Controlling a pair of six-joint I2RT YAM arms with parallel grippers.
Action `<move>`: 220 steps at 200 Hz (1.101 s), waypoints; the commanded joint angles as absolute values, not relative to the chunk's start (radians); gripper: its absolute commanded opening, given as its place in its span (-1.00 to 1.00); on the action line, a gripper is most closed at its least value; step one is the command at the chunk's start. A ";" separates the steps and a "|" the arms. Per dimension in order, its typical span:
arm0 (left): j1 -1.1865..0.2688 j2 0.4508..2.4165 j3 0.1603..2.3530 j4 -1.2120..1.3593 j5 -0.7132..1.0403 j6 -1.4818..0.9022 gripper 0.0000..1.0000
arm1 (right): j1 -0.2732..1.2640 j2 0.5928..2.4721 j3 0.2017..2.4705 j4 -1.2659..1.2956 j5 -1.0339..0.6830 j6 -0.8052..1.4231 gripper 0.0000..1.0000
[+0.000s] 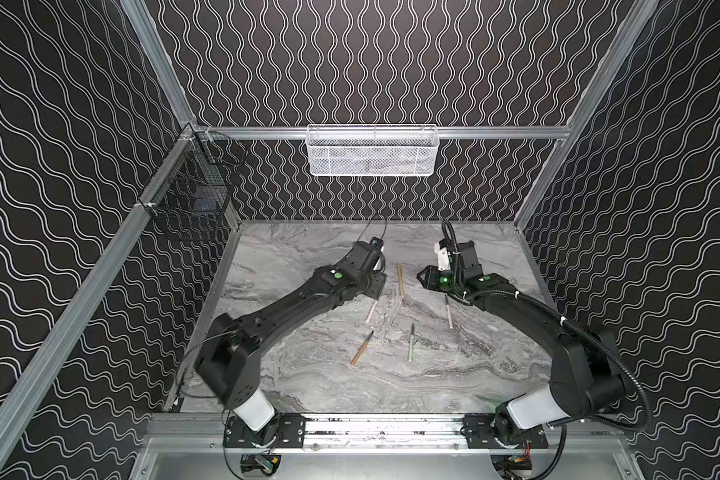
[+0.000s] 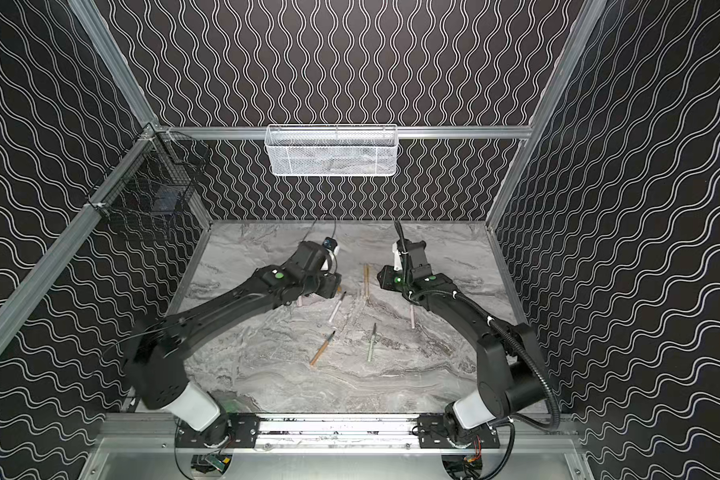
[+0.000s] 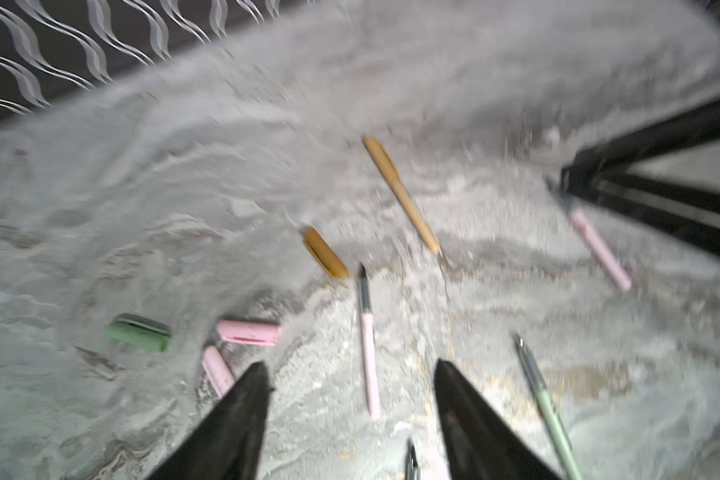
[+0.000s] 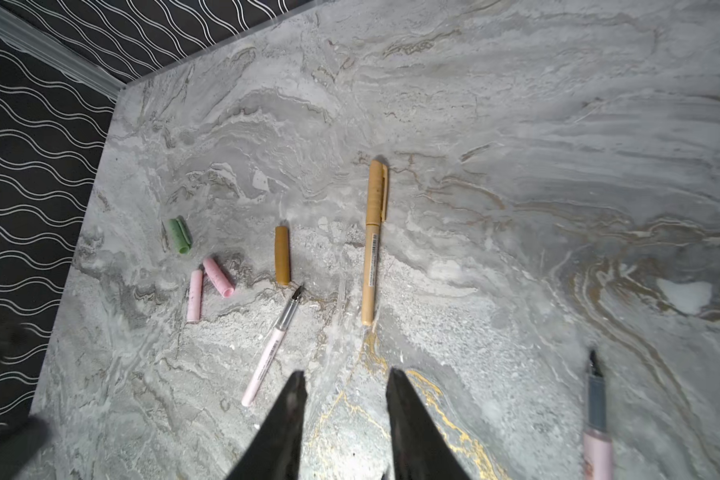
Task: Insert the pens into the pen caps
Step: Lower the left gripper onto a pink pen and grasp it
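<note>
So the big grey marble-look table (image 1: 308, 386) has loads of bare room across the front and middle, which is nice, but all the fiddly stuff is bunched toward the back left. The black left arm (image 1: 292, 299) is stretched right over that bunch, so both top views mostly hide it. Left claw (image 3: 350, 370) is hanging over the table with its jaws apart and nothing in them. Right claw (image 4: 346, 376) is narrower, a gap showing and also empty. Progress-wise I'd call it one down, four to go: the long tan-orange plastic pen with its cap on (image 4: 373, 249) lies between the two claws and looks done. Uncapped and flat on the table are a slim pink pen with a dark tip (image 4: 272, 348), a second pink pen (image 4: 596, 411) off by the right arm, a pale green pen (image 1: 410, 344) and a bare tan-orange pen (image 1: 362, 348) nearer the front. The loose bits are a stubby tan-orange cap (image 4: 282, 255), two short pink caps (image 4: 218, 277) lying just beside each other, and a pale green cap (image 4: 179, 236). That green one sits closest to the table edge and the black wavy-patterned wall (image 4: 38, 166), so I reckon that's the tight approach.
</note>
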State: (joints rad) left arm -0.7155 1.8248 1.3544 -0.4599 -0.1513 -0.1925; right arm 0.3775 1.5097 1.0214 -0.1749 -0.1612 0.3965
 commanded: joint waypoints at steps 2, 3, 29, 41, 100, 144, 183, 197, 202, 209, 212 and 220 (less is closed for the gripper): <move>-0.714 1.899 1.421 -0.637 -0.031 -0.144 0.17 | 0.377 1.487 1.011 -0.146 -0.144 0.399 -0.28; -0.714 1.902 1.423 -0.640 -0.029 -0.144 0.16 | 0.377 1.486 1.011 -0.148 -0.144 0.399 -0.28; -0.717 1.998 1.499 -0.722 0.027 -0.138 0.05 | 0.377 1.454 0.971 -0.143 -0.137 0.393 -0.28; -0.720 2.043 1.531 -0.754 0.028 -0.138 0.01 | 0.377 1.440 0.962 -0.142 -0.138 0.389 -0.28; -0.737 2.174 1.614 -0.851 -0.081 -0.154 -0.16 | 0.377 1.381 0.916 -0.128 -0.132 0.376 -0.28; -0.738 2.240 1.594 -0.845 -0.084 -0.151 -0.27 | 0.377 1.364 0.898 -0.109 -0.140 0.378 -0.28; -0.738 2.285 1.592 -0.825 -0.106 -0.147 -0.35 | 0.377 1.362 0.891 -0.099 -0.156 0.383 -0.28; -0.739 2.291 1.585 -0.815 -0.104 -0.144 -0.36 | 0.377 1.361 0.895 -0.106 -0.153 0.380 -0.28; -0.738 2.295 1.583 -0.813 -0.103 -0.144 -0.37 | 0.377 1.358 0.896 -0.108 -0.153 0.380 -0.28; -0.738 2.298 1.583 -0.812 -0.099 -0.146 -0.38 | 0.377 1.354 0.895 -0.110 -0.152 0.381 -0.28; -0.738 2.299 1.583 -0.812 -0.097 -0.147 -0.39 | 0.377 1.352 0.895 -0.109 -0.152 0.382 -0.28; -0.738 2.303 1.580 -0.810 -0.091 -0.147 -0.40 | 0.377 1.347 0.892 -0.108 -0.153 0.382 -0.28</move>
State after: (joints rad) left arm -0.7387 2.2864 1.5852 -0.8391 -0.0944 -0.1543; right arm 0.3771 1.3636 0.8913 -0.1364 -0.1474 0.3809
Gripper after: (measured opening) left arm 0.307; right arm 0.360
